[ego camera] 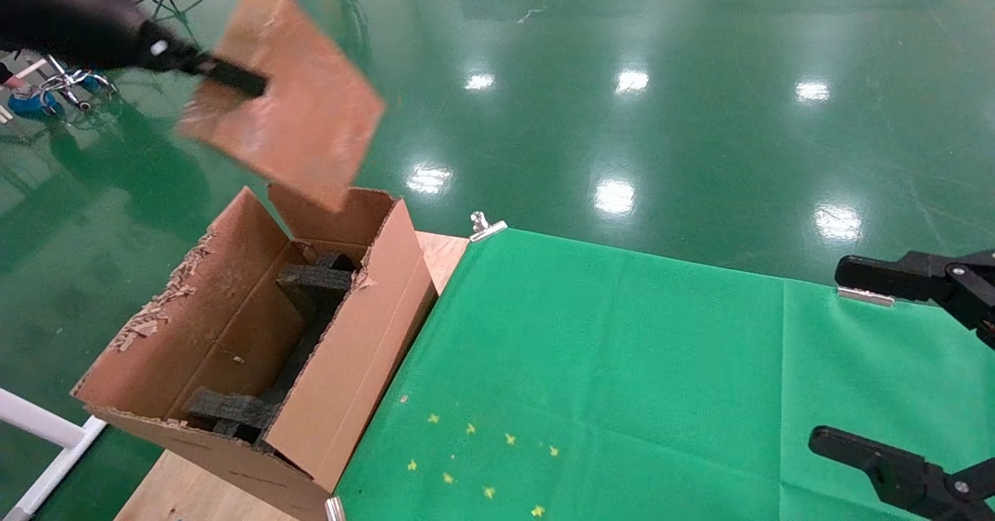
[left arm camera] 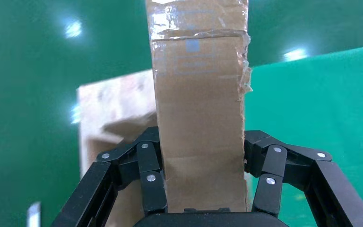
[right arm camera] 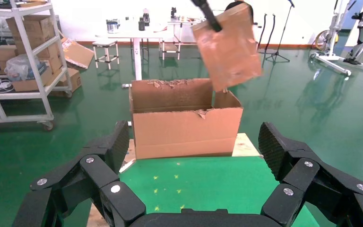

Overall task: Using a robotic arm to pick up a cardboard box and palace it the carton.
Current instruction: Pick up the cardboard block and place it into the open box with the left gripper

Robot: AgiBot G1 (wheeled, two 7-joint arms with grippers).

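The small flat brown cardboard box (ego camera: pixel 288 101), sealed with glossy tape, hangs tilted in the air above the far end of the carton. My left gripper (ego camera: pixel 233 78) is shut on its edge; in the left wrist view the box (left arm camera: pixel 198 94) sits clamped between the black fingers (left arm camera: pixel 151 179) of the gripper (left arm camera: pixel 201 142). The large open carton (ego camera: pixel 350 365) stands at the table's left, with ragged flaps and black foam blocks (ego camera: pixel 315 284) inside. The right wrist view shows the box (right arm camera: pixel 229 45) over the carton (right arm camera: pixel 184 132). My right gripper (ego camera: pixel 830 356) is open and empty at the right.
A green cloth (ego camera: pixel 622 365) covers the table, held by metal clips (ego camera: pixel 486 227), with yellow star marks (ego camera: pixel 482 459) near the front. Bare wood shows beside the carton. A shelf cart (right arm camera: pixel 23 61) and a white table (right arm camera: pixel 137 38) stand far off on the green floor.
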